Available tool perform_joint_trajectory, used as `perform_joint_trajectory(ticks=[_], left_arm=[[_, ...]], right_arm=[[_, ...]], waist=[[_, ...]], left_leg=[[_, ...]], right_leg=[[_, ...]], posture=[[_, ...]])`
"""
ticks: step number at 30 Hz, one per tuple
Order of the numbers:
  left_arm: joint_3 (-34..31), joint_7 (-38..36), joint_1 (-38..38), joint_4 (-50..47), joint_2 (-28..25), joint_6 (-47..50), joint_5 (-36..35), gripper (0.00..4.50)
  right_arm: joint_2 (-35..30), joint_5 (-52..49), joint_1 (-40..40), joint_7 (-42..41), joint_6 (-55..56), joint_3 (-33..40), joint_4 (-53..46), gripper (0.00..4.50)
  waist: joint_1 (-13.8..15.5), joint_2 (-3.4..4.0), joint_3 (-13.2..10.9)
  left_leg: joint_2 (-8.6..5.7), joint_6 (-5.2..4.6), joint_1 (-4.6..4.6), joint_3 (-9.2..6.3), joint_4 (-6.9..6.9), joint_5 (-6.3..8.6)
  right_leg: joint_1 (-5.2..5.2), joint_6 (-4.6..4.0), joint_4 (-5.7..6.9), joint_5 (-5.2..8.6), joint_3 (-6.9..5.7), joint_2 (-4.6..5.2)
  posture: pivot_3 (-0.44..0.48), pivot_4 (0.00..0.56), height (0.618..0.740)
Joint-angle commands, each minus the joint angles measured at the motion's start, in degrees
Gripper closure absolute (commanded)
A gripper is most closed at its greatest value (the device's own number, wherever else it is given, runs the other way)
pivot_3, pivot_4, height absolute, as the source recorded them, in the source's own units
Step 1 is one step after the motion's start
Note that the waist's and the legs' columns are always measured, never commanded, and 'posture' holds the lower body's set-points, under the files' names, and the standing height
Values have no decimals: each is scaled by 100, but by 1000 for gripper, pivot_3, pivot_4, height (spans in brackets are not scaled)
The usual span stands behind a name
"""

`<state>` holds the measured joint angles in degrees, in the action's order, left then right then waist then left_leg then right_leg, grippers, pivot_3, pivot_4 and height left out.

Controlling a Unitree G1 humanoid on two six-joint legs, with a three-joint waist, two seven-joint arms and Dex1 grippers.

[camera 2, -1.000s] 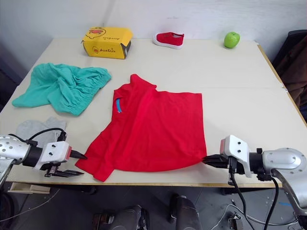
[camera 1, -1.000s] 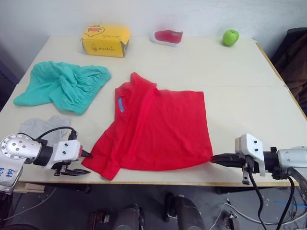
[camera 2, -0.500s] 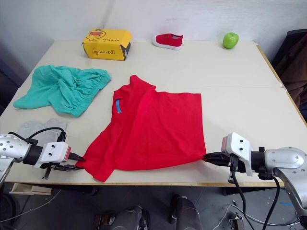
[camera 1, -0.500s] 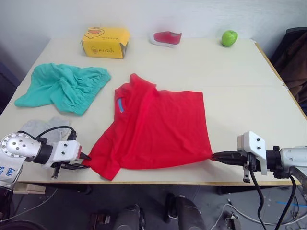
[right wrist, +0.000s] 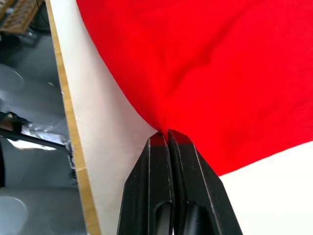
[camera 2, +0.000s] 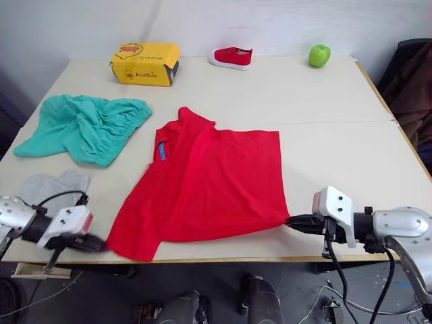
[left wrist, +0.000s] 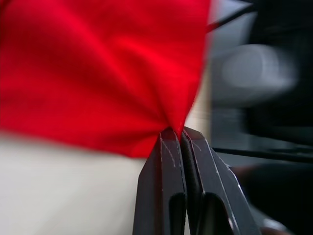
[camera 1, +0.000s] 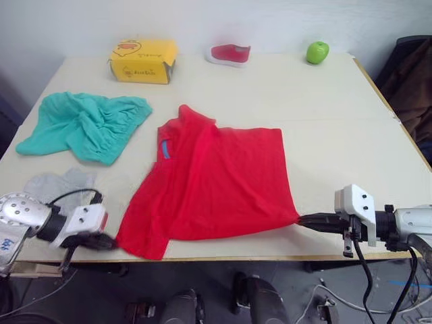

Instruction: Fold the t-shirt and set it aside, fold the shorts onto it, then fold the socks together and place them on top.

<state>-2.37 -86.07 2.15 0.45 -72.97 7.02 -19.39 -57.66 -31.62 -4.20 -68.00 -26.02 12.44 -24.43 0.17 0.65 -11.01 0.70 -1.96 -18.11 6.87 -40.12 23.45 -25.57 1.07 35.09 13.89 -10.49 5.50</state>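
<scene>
Cloth of bright red, the t-shirt (camera 1: 216, 179) lies spread near the middle of the table (camera 1: 337, 108), mostly flat with soft creases, a blue label showing inside its collar at about 10 o'clock on the garment. Its near hem runs just inside the table's front edge. The left gripper (camera 2: 94, 243) sits at the shirt's 7 o'clock corner; in the left wrist view its two black fingers are pressed together on a pinch of red fabric, though the head views are blurred there. The right gripper (camera 1: 302, 219) is at the 5 o'clock corner, fingers closed on the hem, which puckers into them. The shorts (camera 1: 84, 125), teal-green and crumpled, rest at 10 o'clock from the shirt, apart from it. The socks (camera 1: 57, 183), pale grey, lie at its 8 o'clock.
</scene>
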Motion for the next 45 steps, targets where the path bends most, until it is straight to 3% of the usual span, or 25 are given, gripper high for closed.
perform_joint_trajectory(ticks=[1,5,12,14,16,17,18,20,22,24,26,28,32,38,42,45], left_arm=[[-415,-573,224,-314,-407,295,-443,4472],[-131,36,-572,2,54,268,-272,4472],[315,1010,-3379,1787,1569,206,359,4472],[248,2236,-4658,3059,2283,-459,851,4472],[-132,4335,-6460,4627,2827,-1450,1234,4472],[-301,5007,-7297,5207,2891,-1788,1288,4472],[-448,5399,-7997,5653,2911,-1980,1271,4472],[-737,5177,-8881,6099,2865,-1915,955,4472],[-746,4757,-9182,6248,2760,-2025,986,4472],[-561,4064,-8994,6129,2569,-2251,1159,4472],[-534,3445,-8559,5918,2394,-2180,1107,4472],[-551,3077,-8060,5701,2275,-2056,1042,4472],[-498,2332,-6396,4715,2127,-1937,935,4472],[-319,1963,-3976,2724,2178,-1114,831,4472],[-287,1995,-2707,1526,2179,-854,850,4472],[-286,1618,-1883,794,1849,-390,721,4472]], right_arm=[[-220,-715,-236,-305,-482,455,-583,4500],[-60,-498,27,25,-447,226,-393,4500],[477,450,1755,880,145,-333,830,4500],[895,1112,2848,1695,587,-521,1628,4500],[1327,2187,4475,3356,1876,-441,2833,4500],[1418,2502,5254,3968,2516,-310,3332,4500],[1390,2789,5847,4349,3035,-258,3718,4500],[1252,2857,6575,4306,3669,-237,4154,4500],[1141,2832,6851,4069,3980,-280,4410,4500],[1051,2670,6848,3757,4006,-275,4486,4500],[985,2449,6545,3352,3867,-261,4346,4500],[965,2231,6096,3038,3573,-239,4089,4500],[884,1785,4428,2207,3027,-305,3134,4500],[960,1798,2654,1836,2666,-520,2229,4500],[936,1704,1938,1509,2625,-573,1806,4500],[693,1442,1384,1034,2299,-521,1420,4500]], waist=[[9,1,0],[91,1,1],[118,-5,4],[115,-14,2],[102,-41,-21],[89,-64,-41],[60,-92,-57],[-21,-106,-55],[-73,-106,-47],[-166,-85,-28],[-205,-67,-15],[-231,-73,-16],[-255,-82,-22],[-148,-81,-24],[-87,-69,-34],[-30,-66,-36]], left_leg=[[0,0,0,-1,-1,0],[-2,-2,6,-2,-7,1],[-8,0,-9,10,-14,0],[-13,-2,-14,14,-24,-3],[-17,-6,-20,10,-45,-6],[-17,-6,-24,9,-73,-6],[-14,-7,-89,8,-96,-11],[-26,-5,-235,22,-117,-27],[-65,18,-231,29,-91,-40],[-78,46,-147,34,-80,-56],[-69,39,-58,10,-51,-67],[-80,27,-16,2,20,-61],[-90,-15,-116,2,2,-36],[-89,-58,-189,-21,-88,-13],[-72,-59,-87,-25,-101,-18],[-68,-51,-9,-25,-85,-6]], right_leg=[[1,-1,-2,0,0,0],[12,-1,-19,0,6,2],[-5,-2,23,-1,4,-7],[1,0,30,-3,3,-8],[-3,2,38,-11,5,-4],[-4,0,51,-14,6,-1],[-65,-9,56,-34,5,4],[-227,-16,85,-50,6,17],[-264,-19,115,-49,-20,-2],[-207,-29,196,-42,-50,-5],[-89,-16,171,-28,-64,-3],[-79,47,99,10,-33,20],[-149,56,62,9,-37,23],[-175,53,81,-4,-27,38],[-51,22,49,-40,-23,73],[4,19,42,-32,-17,81]], posture=[[0,150,740],[0,150,740],[0,150,740],[0,150,740],[0,150,740],[0,150,740],[0,150,740],[0,150,740],[0,150,740],[0,150,740],[0,150,740],[0,150,740],[0,150,740],[0,150,740],[0,150,740],[0,150,740]])
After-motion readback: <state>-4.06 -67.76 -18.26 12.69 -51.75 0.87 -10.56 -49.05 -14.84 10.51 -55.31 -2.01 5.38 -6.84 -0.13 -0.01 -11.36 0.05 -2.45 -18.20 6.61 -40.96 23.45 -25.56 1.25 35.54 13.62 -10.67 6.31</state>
